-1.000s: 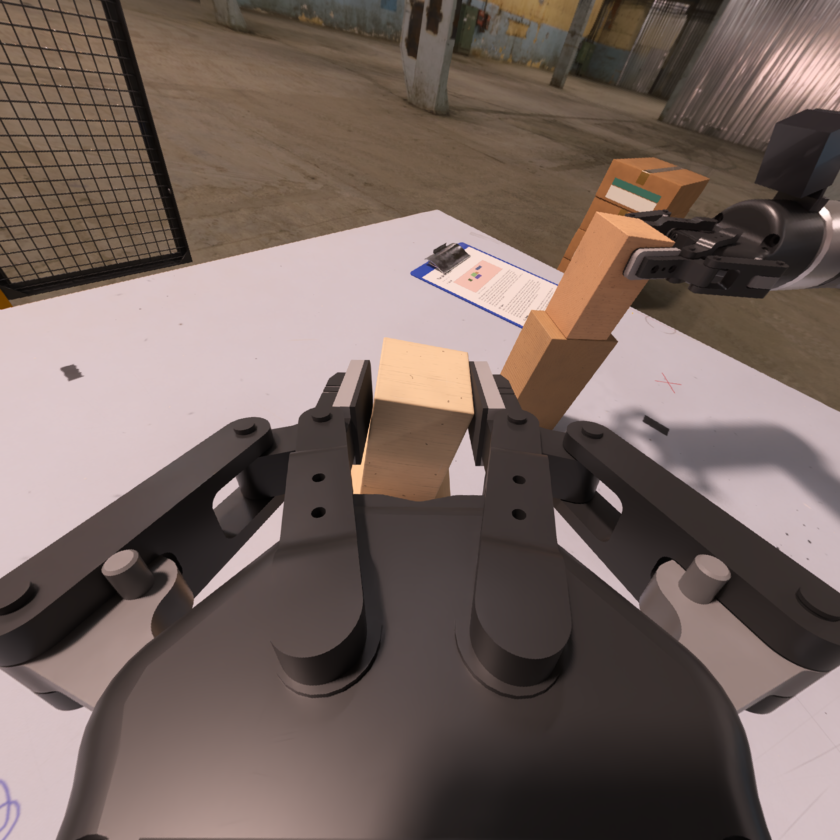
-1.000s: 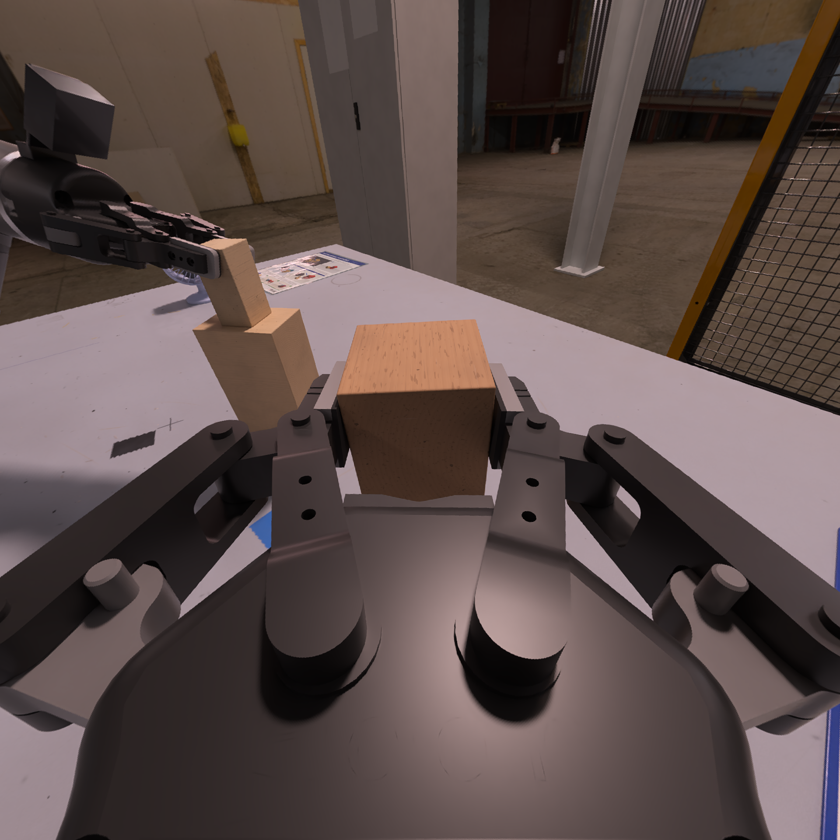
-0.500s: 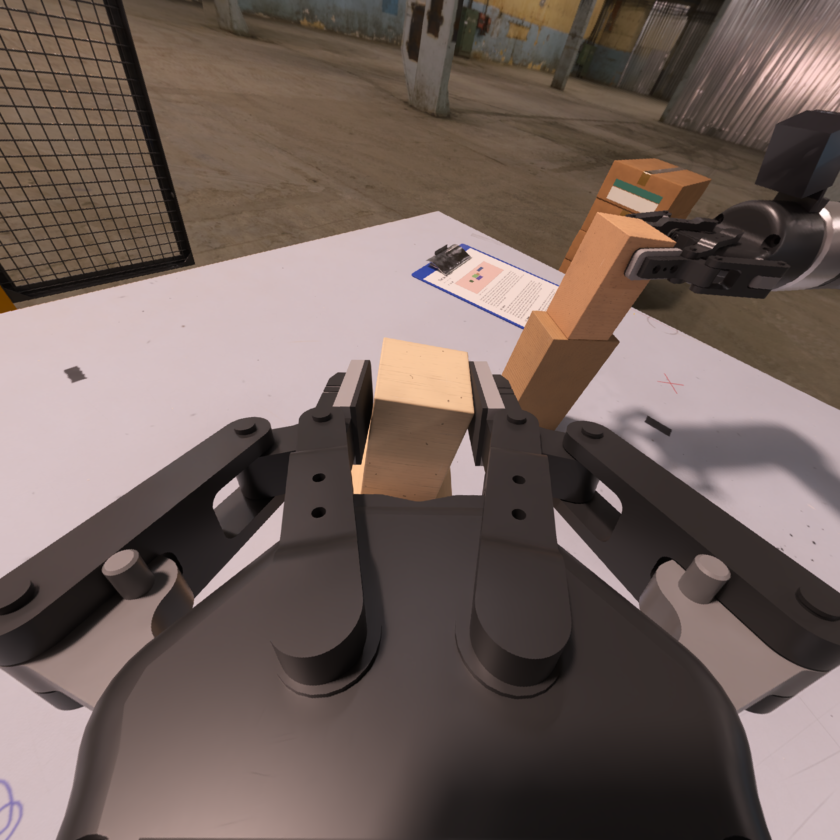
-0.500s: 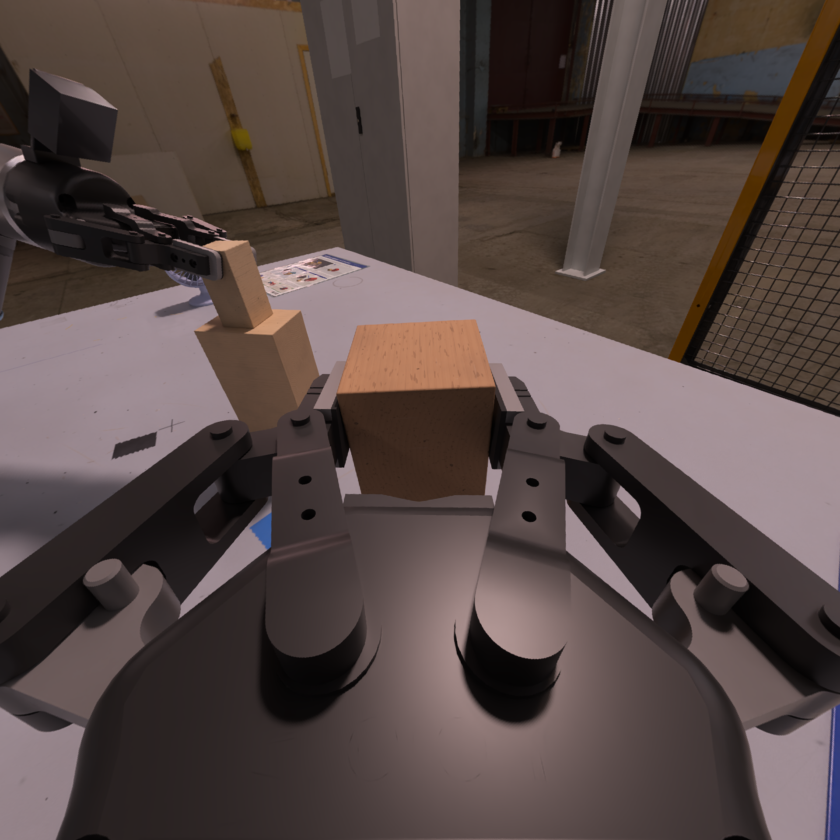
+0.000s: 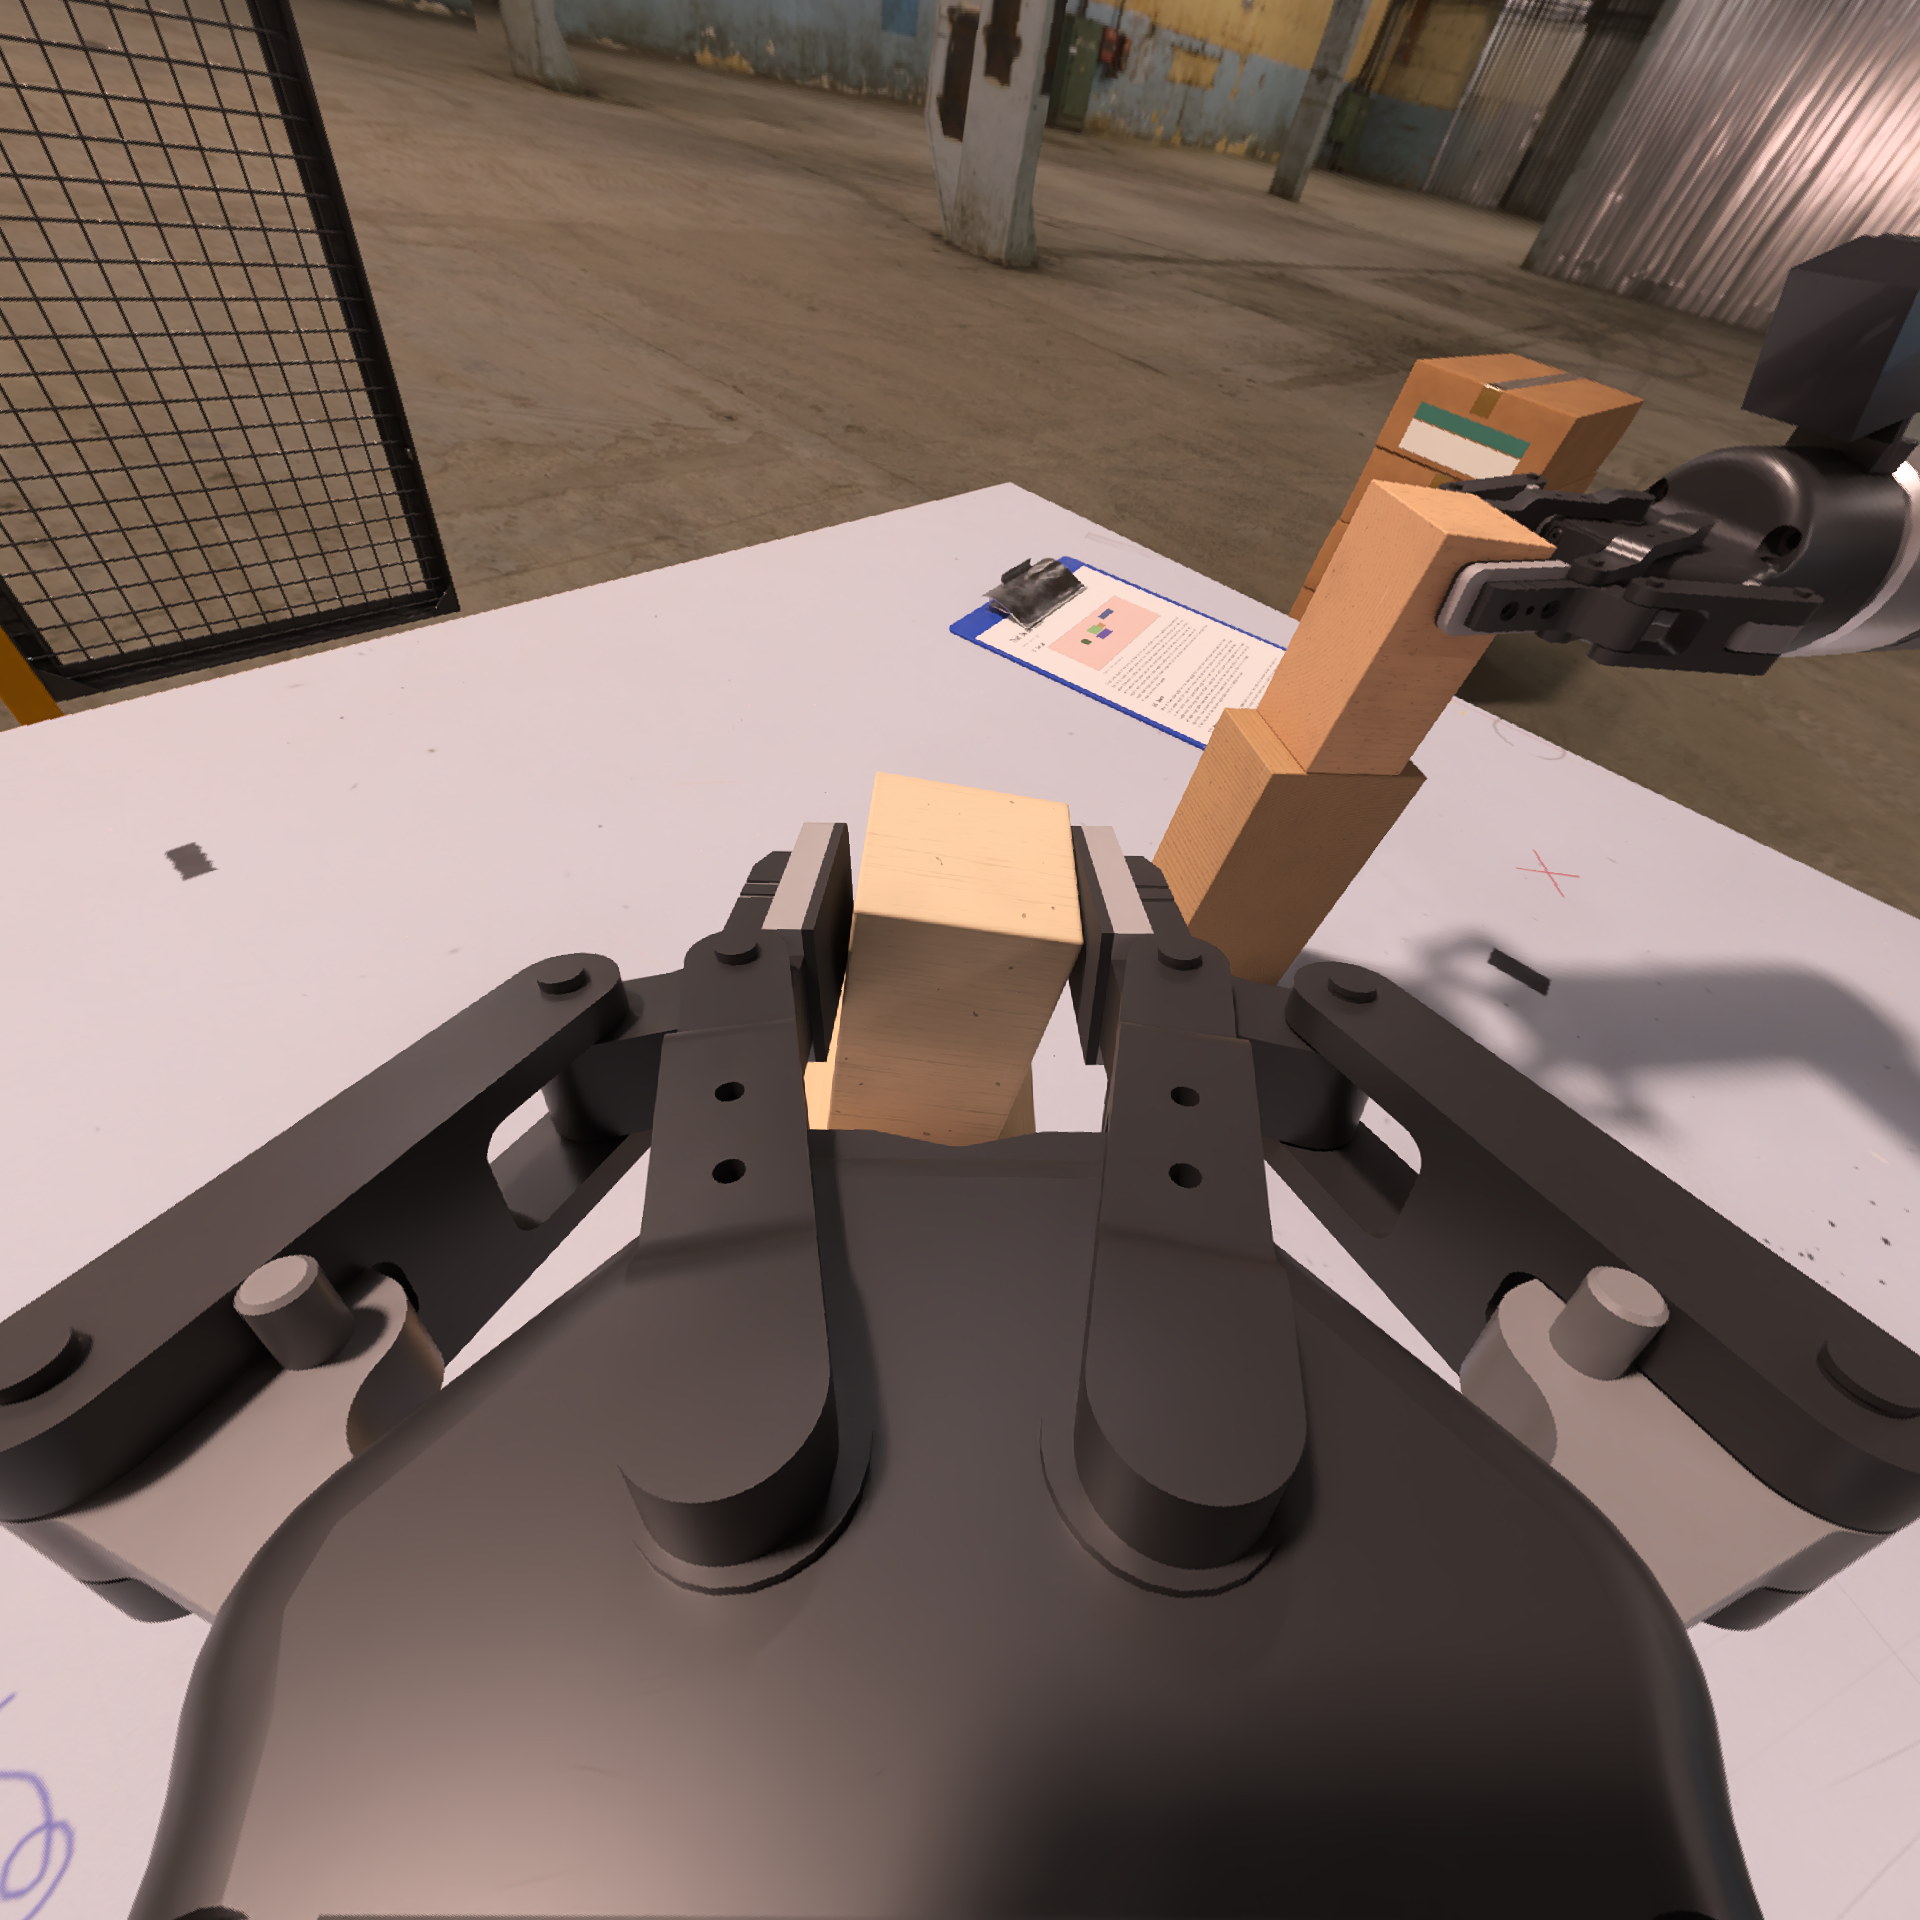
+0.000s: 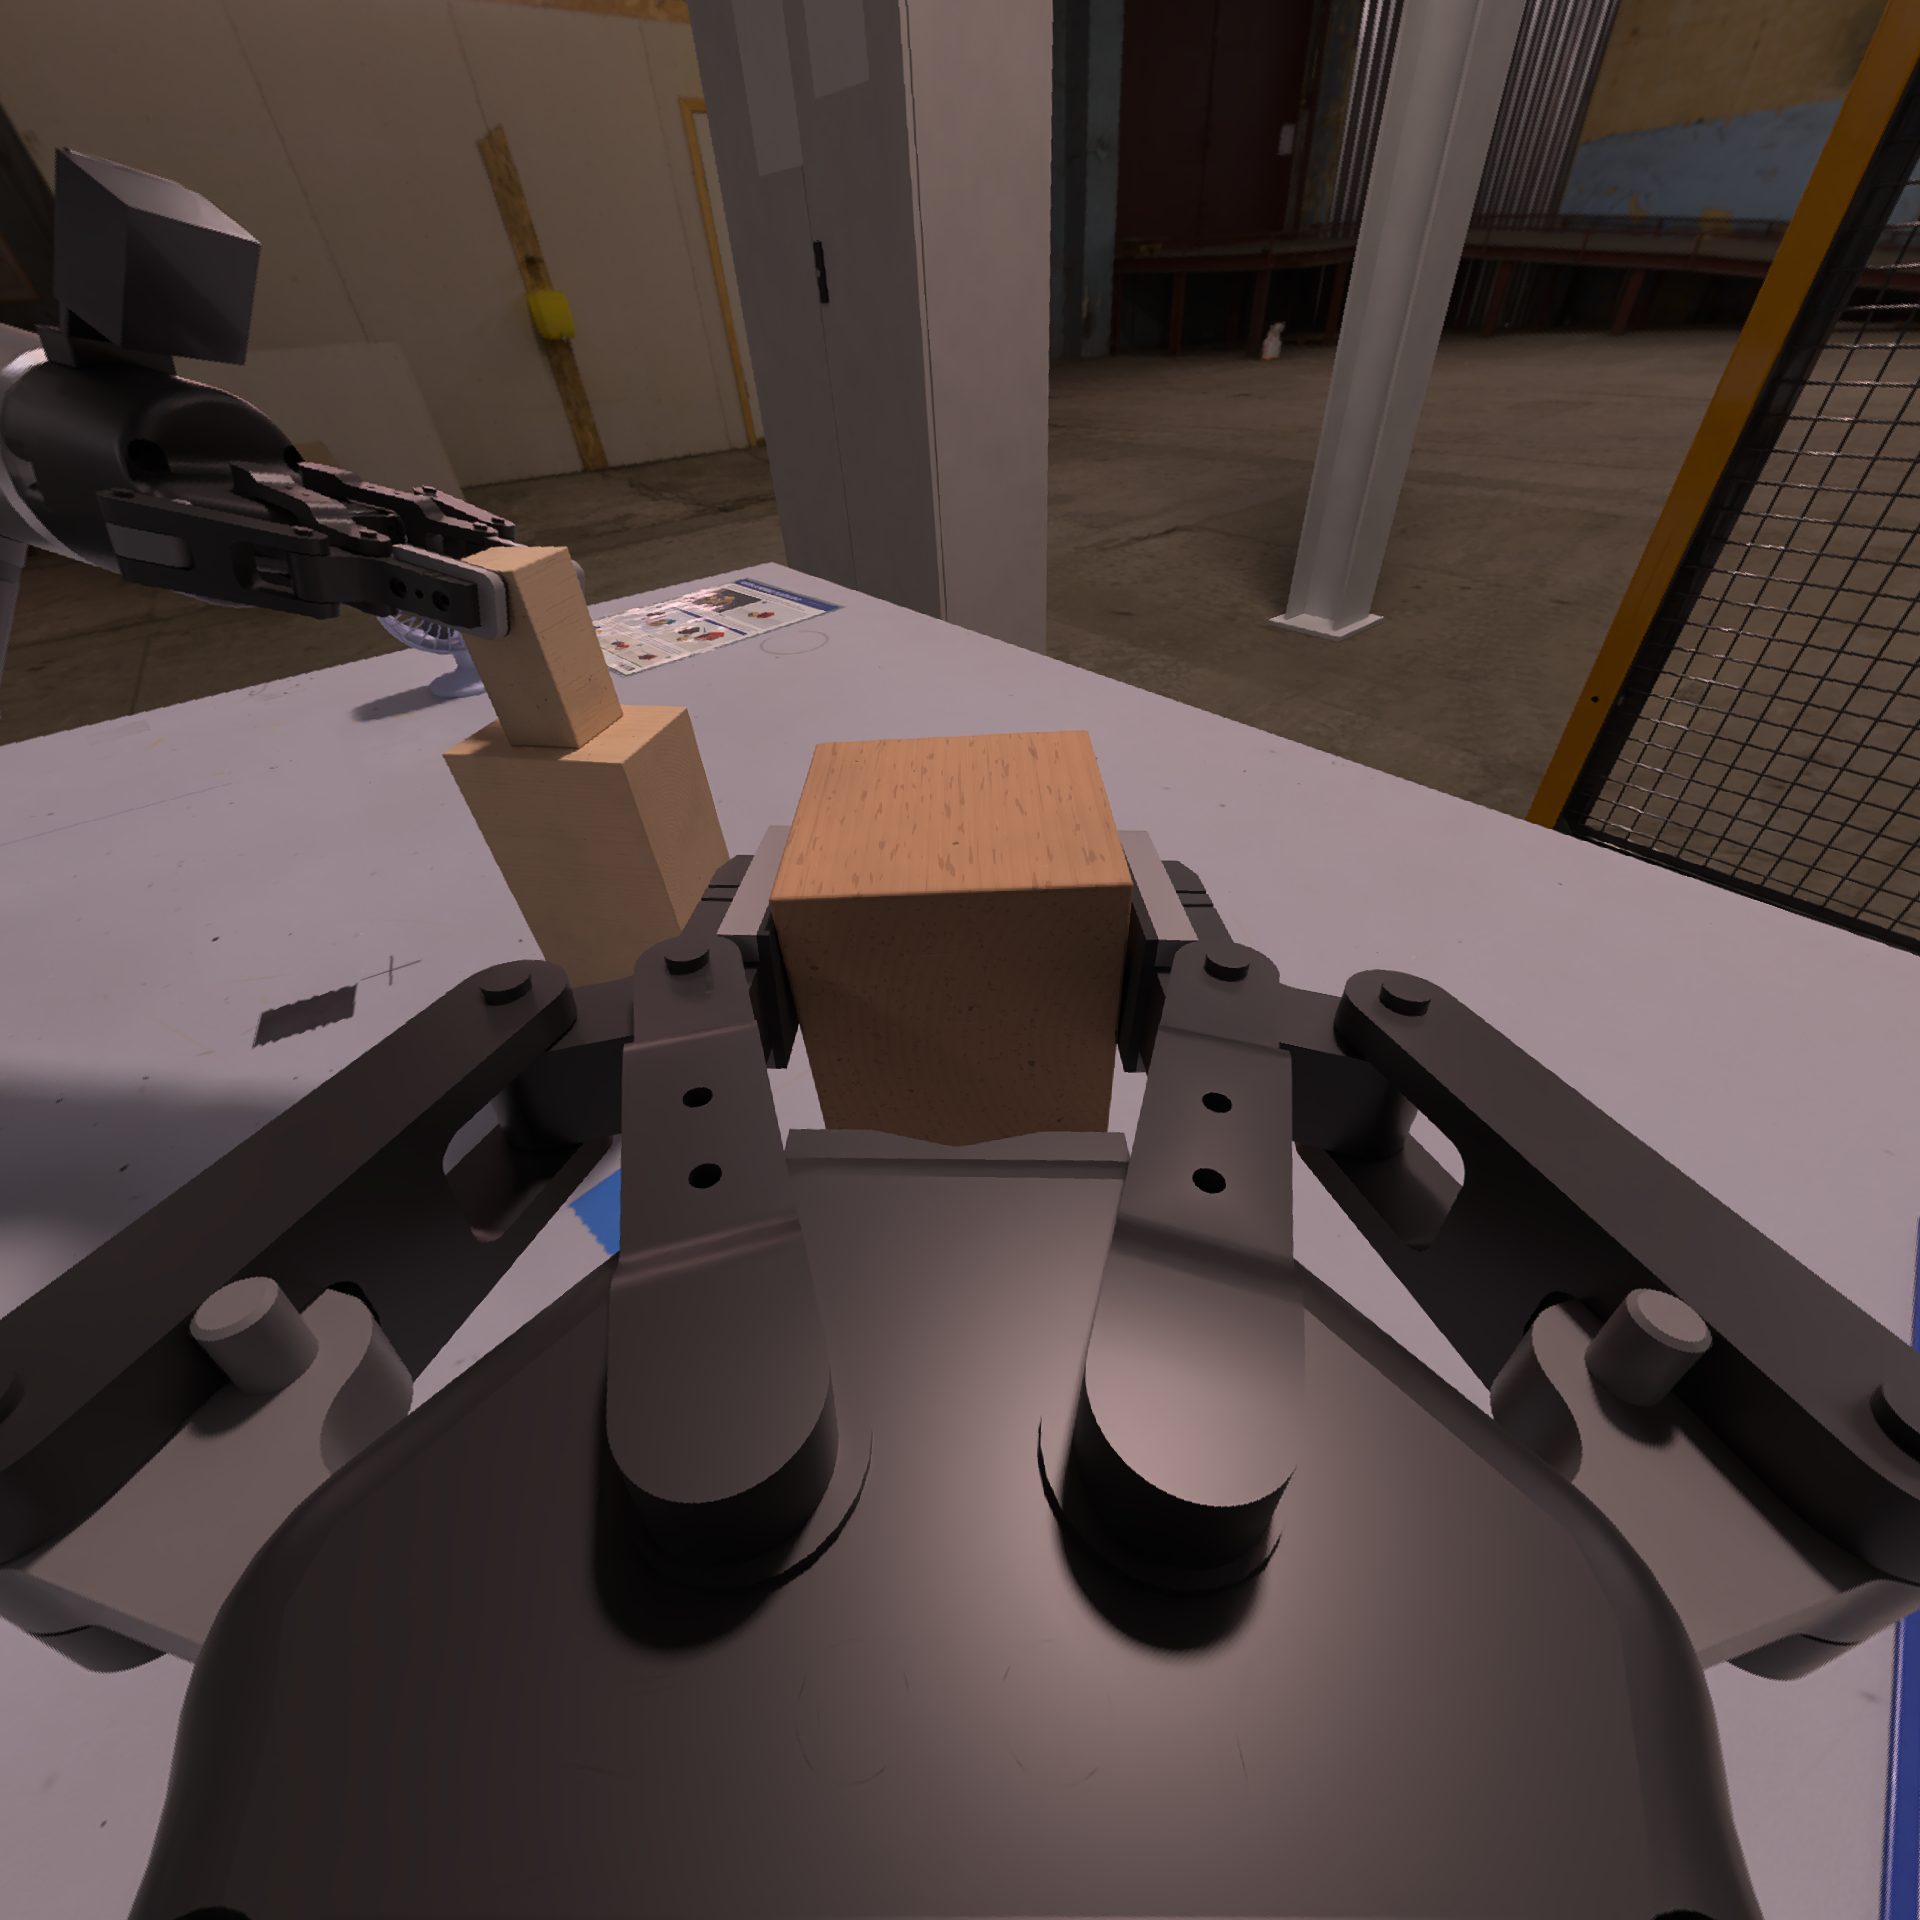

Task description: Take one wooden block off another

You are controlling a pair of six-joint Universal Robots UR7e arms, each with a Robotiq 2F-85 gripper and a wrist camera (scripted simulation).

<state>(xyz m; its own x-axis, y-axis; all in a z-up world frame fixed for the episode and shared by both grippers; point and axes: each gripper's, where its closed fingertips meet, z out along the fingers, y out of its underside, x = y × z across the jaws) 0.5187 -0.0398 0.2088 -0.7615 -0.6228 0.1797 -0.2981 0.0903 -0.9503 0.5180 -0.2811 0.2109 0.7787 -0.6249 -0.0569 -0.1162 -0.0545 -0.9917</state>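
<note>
Gripping a pale wooden block point(image 5: 966, 935), the left gripper point(image 5: 964, 914) has its jaws pinching the block's two sides near the top. That block stands on a wider pale block point(image 6: 592, 842), which rests on the white desk point(image 5: 468, 831). In the right wrist view the upper pale piece touches the top face of the lower one and leans slightly. The right gripper point(image 6: 951, 925) likewise has its jaws pinching a darker brown block point(image 6: 951, 935) at its upper end. This brown block sits on a second brown block point(image 5: 1273, 862), touching it. Both stacks stand near each other on the desk. A blue clipboard point(image 5: 1122, 644) lies beyond them, and a cardboard box point(image 5: 1496, 426) stands past the desk's edge.
</note>
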